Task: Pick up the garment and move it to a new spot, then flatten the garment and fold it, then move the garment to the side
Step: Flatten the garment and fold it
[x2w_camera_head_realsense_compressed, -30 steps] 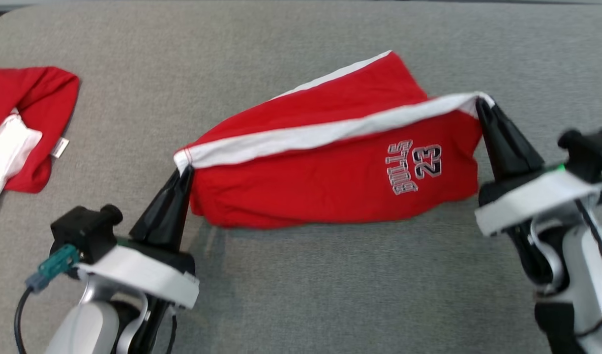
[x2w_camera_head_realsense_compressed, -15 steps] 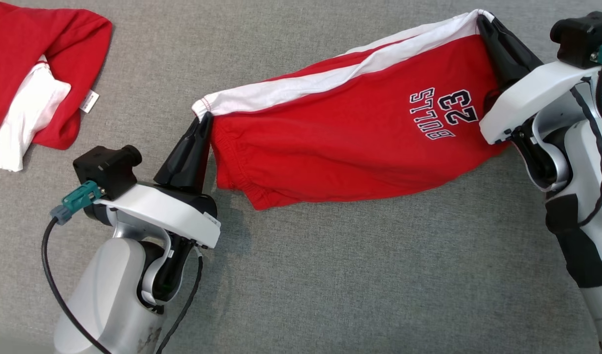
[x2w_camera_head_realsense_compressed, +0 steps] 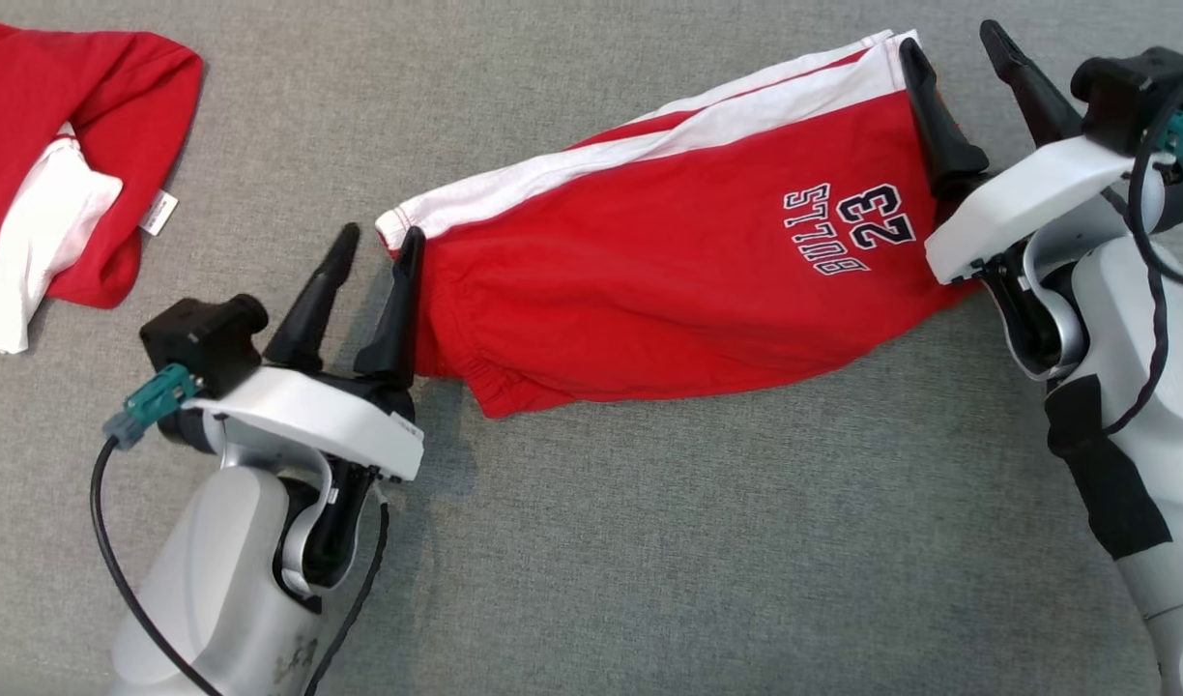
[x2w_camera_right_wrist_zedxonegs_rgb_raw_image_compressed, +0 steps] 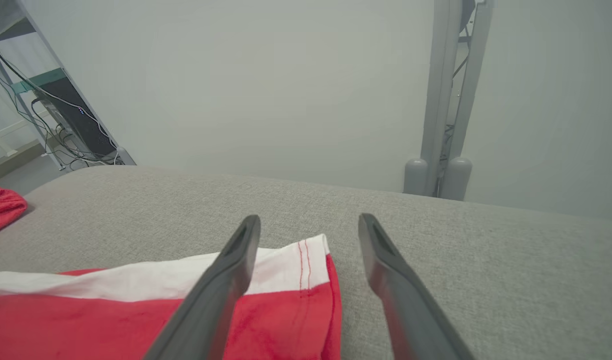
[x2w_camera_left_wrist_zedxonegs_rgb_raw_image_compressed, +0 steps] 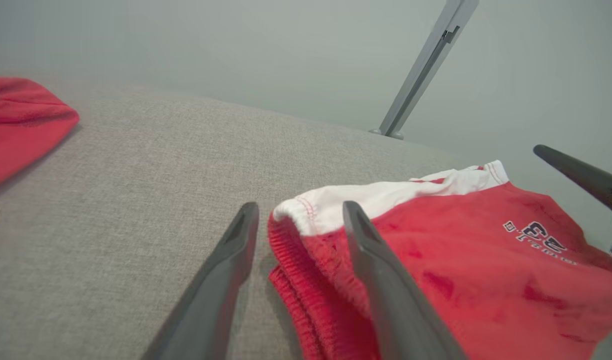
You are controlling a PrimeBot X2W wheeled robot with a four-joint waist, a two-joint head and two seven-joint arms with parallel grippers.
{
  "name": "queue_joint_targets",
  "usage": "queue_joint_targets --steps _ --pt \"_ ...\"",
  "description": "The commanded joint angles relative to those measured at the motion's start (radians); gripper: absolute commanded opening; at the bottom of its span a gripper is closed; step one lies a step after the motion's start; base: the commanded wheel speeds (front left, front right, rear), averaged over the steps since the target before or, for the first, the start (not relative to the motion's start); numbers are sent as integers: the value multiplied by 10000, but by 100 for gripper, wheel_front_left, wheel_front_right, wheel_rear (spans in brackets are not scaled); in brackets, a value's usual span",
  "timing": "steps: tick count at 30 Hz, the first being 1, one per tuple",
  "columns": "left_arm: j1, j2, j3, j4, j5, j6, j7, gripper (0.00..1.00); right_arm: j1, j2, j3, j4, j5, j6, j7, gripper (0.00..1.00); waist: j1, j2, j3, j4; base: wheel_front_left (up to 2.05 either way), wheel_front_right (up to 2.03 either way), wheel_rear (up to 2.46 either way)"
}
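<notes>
- Looking down from the head view: grey fabric surface with a red garment laid across the middle (shorts with a white side stripe and "BULLS 23" printed near the right end).
- Garment slanting from nearer at the left to farther at the right, resting on the surface, lifted by nothing.
- At the garment's left end, left gripper with its fingers spread well apart, gripping nothing.
- Right-hand finger of that pair touching the garment's left edge, just under the white corner; left-hand finger over bare surface, just beside the cloth.
- From the left wrist view: white corner of the gathered waistband sitting in the gap near the two fingertips, right-hand finger lying over red cloth, no pinch on either side.
- At the garment's far right corner, right gripper with its fingers spread wide, holding nothing.
- Left-hand finger of that pair lying across the garment's right edge, beside the white stripe; right-hand finger clear of the cloth, over bare surface.
- From the right wrist view: stitched hem corner lying between the two fingers, closer to the right one, with grey surface beyond.
- At the far left, well apart from both grippers, a second red-and-white cloth, crumpled.
</notes>
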Motion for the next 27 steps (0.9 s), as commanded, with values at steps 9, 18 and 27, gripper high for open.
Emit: queue_joint_targets --steps 9,18,27 --pt "765 107 551 -709 715 962 -1191 100 1195 165 -939 -668 -1318 4 -1313 100 0 0 -647 -471 0 0 0" --pt "1586 465 1157 -1734 1361 1259 -1420 100 3523 842 -2179 -3005 -2520 3 -1362 100 0 0 -1328 -973 0 0 0" --pt "2526 808 1214 -2180 1654 1435 -1388 100 5074 1105 -2611 -4041 -2593 3 -1120 100 0 0 -1716 -1193 0 0 0"
